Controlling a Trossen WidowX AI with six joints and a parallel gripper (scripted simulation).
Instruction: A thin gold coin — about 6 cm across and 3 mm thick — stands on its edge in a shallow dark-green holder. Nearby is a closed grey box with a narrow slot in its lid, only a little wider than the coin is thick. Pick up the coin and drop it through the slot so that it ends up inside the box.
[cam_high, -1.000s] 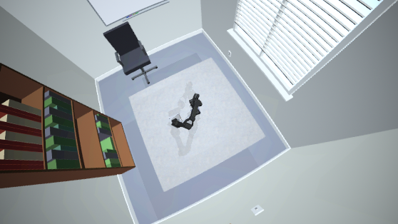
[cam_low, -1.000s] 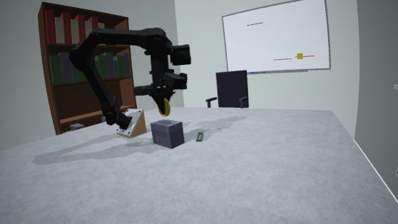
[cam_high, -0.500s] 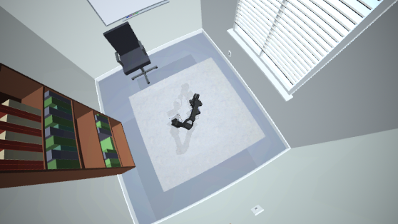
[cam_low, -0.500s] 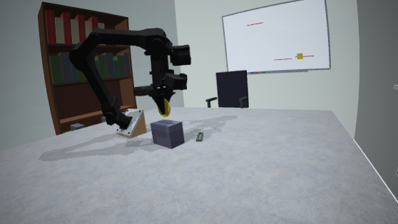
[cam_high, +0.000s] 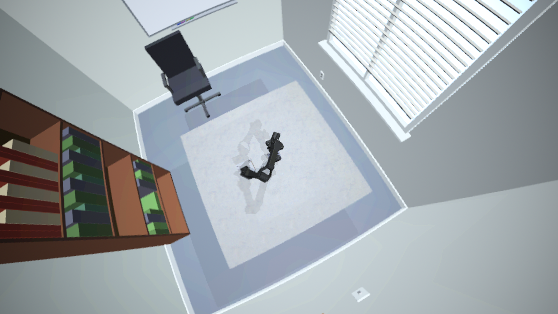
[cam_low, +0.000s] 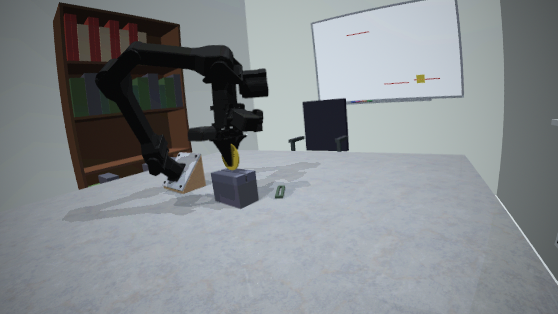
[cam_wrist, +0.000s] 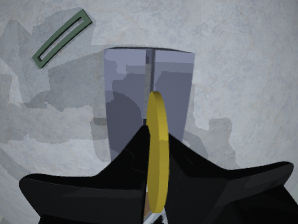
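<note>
coin (cam_wrist: 157, 156): clamped edge-on in the tool (cam_wrist: 152, 212), hanging just over the box (cam_wrist: 149, 99), lined up with the slot (cam_wrist: 150, 66).
risk: a tiny twist or sideways drift and it'd probably catch the slot's lip and skid across the lid.
nearby: green holder (cam_wrist: 61, 38) sat well apart on the bench (cam_low: 350, 225).
blocking: nothing between coin and slot.

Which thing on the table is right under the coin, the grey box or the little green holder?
The grey box. The gold coin hangs edge-down just above its lid, while the green holder lies off to the side.
</note>
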